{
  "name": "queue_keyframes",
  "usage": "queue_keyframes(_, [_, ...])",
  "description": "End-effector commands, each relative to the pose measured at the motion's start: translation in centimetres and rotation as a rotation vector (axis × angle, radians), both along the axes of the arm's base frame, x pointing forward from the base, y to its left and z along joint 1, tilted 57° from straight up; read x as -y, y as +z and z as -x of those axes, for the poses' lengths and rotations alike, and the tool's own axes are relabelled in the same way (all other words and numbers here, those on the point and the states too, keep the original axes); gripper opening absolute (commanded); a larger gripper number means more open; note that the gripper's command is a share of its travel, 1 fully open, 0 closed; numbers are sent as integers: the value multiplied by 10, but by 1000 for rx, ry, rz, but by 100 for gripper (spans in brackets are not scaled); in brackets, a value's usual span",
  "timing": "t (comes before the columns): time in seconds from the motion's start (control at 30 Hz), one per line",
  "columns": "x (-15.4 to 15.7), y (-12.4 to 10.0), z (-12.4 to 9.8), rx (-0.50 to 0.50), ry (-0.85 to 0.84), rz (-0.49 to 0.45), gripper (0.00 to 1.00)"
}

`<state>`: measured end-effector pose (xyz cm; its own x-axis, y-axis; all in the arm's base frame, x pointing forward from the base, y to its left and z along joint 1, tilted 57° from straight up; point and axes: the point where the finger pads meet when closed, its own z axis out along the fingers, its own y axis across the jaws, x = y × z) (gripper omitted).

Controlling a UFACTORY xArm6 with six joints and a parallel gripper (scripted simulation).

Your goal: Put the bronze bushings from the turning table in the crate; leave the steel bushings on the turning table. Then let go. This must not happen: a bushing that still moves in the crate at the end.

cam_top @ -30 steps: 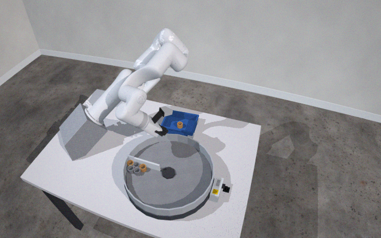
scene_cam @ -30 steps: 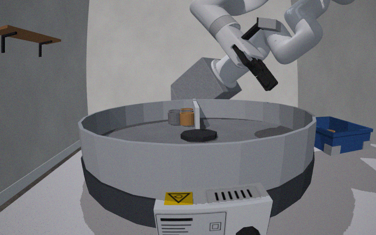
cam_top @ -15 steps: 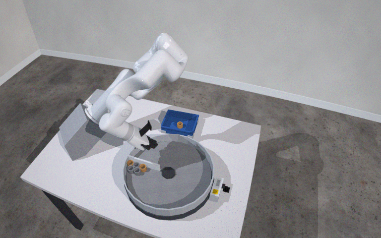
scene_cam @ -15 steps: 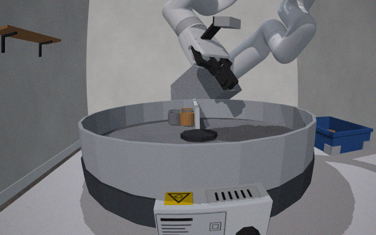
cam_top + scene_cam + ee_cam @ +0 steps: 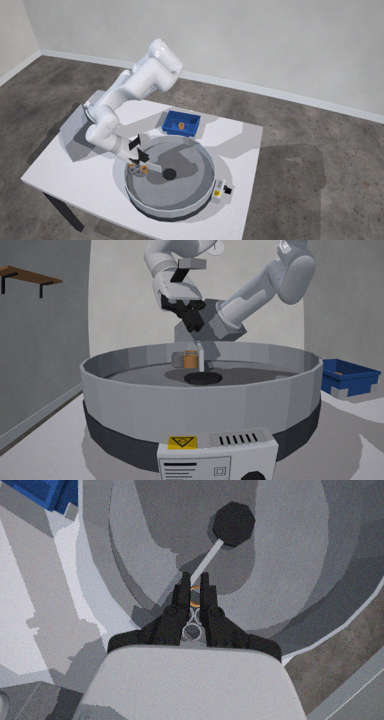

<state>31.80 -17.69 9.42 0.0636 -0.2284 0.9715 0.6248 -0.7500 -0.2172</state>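
Gripper (image 5: 145,157) (image 5: 195,328) (image 5: 195,583), one: above the bushings, fingers a narrow gap apart, nothing between. Divider (image 5: 154,167) (image 5: 201,358) (image 5: 206,561), white, upright: just beside the bushing cluster. Turning table (image 5: 175,212) (image 5: 198,406) (image 5: 94,570): raised grey wall around; open room between the cluster and the near wall. Bronze bushings (image 5: 144,169) (image 5: 190,361) (image 5: 195,604), two here: orange-brown, hollow, upright. Steel bushings (image 5: 131,170) (image 5: 177,360) (image 5: 185,631), three: grey, hollow, grouped with them. Crate (image 5: 178,132) (image 5: 357,384) (image 5: 37,494), blue, outside the wall: one bronze bushing (image 5: 181,126) (image 5: 338,373) inside.
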Motion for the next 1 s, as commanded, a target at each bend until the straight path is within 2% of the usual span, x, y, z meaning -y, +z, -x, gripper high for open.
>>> queue_keyframes(0.0, [13, -12, -2, -12, -12, -14, 11])
queue_keyframes(0.57, [14, -14, -2, -13, -13, -15, 11])
queue_keyframes(0.97, [0, -26, -15, -13, -13, -15, 11])
